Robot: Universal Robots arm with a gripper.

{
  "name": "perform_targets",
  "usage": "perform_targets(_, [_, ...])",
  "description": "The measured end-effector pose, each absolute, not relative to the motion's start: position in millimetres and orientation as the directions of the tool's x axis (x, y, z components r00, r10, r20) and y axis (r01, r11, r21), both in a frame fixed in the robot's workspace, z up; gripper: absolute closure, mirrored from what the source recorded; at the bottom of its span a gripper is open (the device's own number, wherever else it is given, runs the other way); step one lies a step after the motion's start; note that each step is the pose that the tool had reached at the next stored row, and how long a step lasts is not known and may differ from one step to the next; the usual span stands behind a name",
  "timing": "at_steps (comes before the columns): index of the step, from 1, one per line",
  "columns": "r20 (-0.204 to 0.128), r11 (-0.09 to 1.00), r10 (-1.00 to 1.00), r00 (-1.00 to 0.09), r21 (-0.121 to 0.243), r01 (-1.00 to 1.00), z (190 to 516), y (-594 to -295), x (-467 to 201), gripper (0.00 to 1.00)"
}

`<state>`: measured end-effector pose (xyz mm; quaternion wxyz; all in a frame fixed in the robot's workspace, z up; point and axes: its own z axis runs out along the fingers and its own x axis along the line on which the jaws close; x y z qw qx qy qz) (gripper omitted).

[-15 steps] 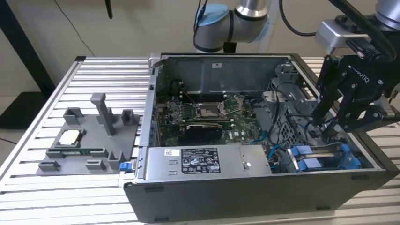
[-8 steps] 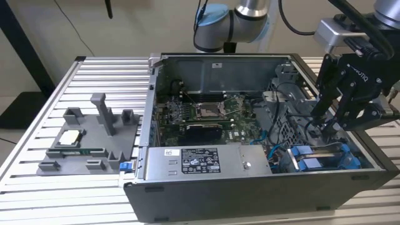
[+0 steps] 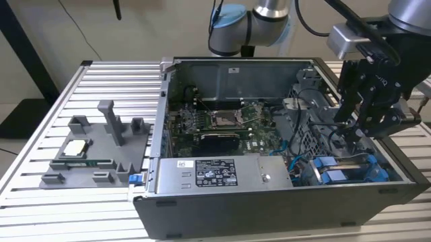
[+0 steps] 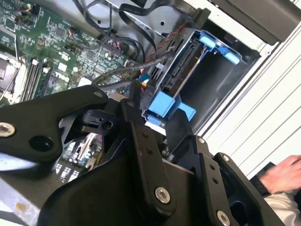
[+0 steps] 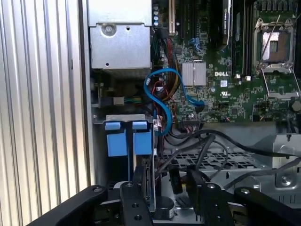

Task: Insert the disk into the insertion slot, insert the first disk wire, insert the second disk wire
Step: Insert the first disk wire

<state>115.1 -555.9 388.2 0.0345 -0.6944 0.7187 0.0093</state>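
I see one claw (image 5: 165, 176) low over the corner of one big black computer case (image 3: 269, 214). Its two black metal fingers (image 5: 136, 197) stand apart, and I see nothing pinched between them. The disk (image 4: 181, 70) sits in its slot in the corner bay, below the claw. Two bright blue plastic tabs (image 5: 116, 139) stick out side by side there. A thin blue wire (image 5: 160, 94) curls beside them, near loose black wires (image 5: 202, 136). Inside the case lie one flat green board (image 3: 222, 118) and one shiny silver box (image 3: 215, 174). The case stands on a ribbed metal tabletop (image 3: 54, 212), with one grey plastic tray (image 3: 94, 156) on the exterior view's left. One hand (image 4: 282, 174) shows in the second wrist view.
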Motion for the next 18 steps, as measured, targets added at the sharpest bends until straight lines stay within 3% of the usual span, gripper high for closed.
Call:
perform_targets(5, [-0.063, 0.036, -0.997, -0.032, -0.056, -0.998, 384.4, -552.0, 112.1, 0.54])
perform_targets(6, [-0.063, 0.035, -0.997, -0.032, -0.060, -0.998, 383.6, -551.7, 112.0, 0.66])
perform_targets(9, [-0.063, 0.035, -0.998, -0.031, -0.064, -0.997, 383.0, -551.5, 112.1, 0.72])
perform_targets(10, [-0.063, 0.035, -0.998, -0.031, -0.064, -0.997, 383.0, -551.5, 112.1, 0.78])
perform_targets(18, [-0.059, 0.035, -0.998, -0.031, -0.065, -0.997, 382.9, -551.5, 112.0, 0.81])
